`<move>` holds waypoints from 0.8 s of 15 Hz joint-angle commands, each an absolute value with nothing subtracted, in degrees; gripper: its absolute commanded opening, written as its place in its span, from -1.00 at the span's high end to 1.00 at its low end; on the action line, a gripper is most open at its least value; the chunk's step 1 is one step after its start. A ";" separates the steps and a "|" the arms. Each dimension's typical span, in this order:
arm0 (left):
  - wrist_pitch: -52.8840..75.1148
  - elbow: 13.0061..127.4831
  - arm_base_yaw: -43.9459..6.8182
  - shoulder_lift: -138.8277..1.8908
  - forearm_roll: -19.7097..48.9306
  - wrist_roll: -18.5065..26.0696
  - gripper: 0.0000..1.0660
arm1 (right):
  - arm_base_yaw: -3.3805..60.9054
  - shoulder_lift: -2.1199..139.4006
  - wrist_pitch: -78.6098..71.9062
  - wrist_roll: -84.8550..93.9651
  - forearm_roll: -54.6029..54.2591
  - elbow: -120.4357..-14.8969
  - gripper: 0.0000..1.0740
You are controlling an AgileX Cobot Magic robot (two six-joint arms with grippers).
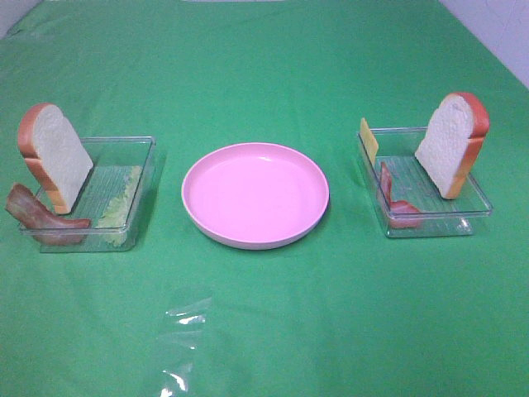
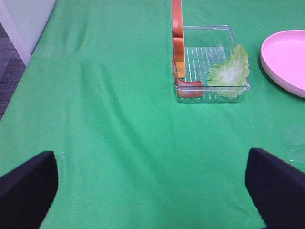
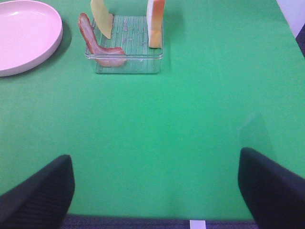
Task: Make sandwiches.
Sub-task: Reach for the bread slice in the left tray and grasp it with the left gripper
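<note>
Left fingers (image 2: pixel 28 191), right fingers (image 3: pixel 38 195): logged spread wide, empty. Found sandwiches unbuilt: bread slices (image 1: pixel 59 157) upright in trays (image 1: pixel 145 142) toward left, right bench (image 1: pixel 264 74) edges. Judged light, squashy; advised pinching flat faces below crust.

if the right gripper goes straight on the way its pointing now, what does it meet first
Probably only the green cloth: the open right gripper has bare cloth ahead. Farther on, the clear tray with the bread slice lies near that line, slightly off to one side; depth is unclear.

Lab-style tabletop, green cloth (image 1: pixel 273 66) (toy food (image 1: pixel 56 157))
</note>
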State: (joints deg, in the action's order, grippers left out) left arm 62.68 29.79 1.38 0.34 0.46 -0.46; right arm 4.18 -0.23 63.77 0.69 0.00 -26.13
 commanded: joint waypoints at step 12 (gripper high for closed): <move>69.96 37.76 1.38 -22.35 0.63 0.74 -0.89 | 4.18 -1.83 63.08 1.15 0.00 -25.95 -0.67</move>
